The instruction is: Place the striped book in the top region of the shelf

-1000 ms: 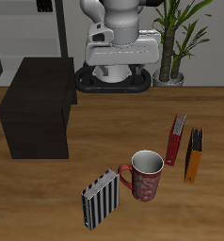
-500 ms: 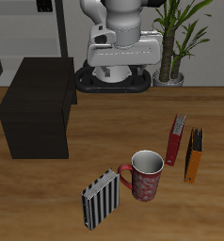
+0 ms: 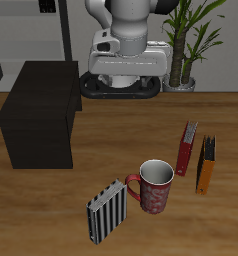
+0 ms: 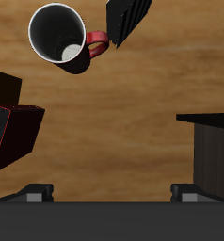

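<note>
The striped book (image 3: 106, 211) is standing upright on the counter (image 3: 51, 210), tucked right beside the red mug (image 3: 154, 186) on its handle side, and nothing's holding it yet. The shelf (image 3: 41, 112) sits well apart from it, farther back. The wrist camera shows two finger bases set wide apart with nothing between them, so the end effector (image 4: 111, 192) looks released and empty, well above the counter (its tips aren't really visible, though).

What could go wrong, as I see it: the book is thin and leaning close to the mug's handle, so coming down sloppy could clip the handle or just tip the book flat, which would make it way harder to pinch. A grip too near one corner could also let it swing on the way over to the shelf's flat top.

Other stuff: a red book (image 3: 187, 147) and an orange-and-black book (image 3: 205, 164) stand beyond the mug, away from the striped one. A potted plant (image 3: 189, 40) is far behind. Only the mug really crowds the approach.
</note>
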Robot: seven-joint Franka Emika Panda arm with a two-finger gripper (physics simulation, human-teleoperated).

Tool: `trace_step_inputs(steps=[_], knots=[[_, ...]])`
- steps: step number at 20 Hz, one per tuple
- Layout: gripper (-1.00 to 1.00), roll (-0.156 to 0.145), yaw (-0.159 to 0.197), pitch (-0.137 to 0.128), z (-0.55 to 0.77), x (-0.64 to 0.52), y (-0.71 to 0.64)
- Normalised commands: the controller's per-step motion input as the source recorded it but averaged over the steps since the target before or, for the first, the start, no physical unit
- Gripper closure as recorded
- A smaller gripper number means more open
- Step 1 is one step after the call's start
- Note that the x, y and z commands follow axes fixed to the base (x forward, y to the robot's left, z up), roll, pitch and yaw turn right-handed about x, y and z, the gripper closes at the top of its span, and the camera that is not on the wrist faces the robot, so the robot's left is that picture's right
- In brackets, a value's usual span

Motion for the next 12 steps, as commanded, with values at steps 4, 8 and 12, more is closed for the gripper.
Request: trace_step_inputs(steps=[4,8,12], knots=[[-1.00,-0.082,-0.003,0.013,-0.03,0.44,-0.19],[-1.00,-0.016,0.021,0.003,-0.06,0.33,-0.05],[-1.00,-0.024,-0.003,0.031,-0.04,0.50,-0.15]])
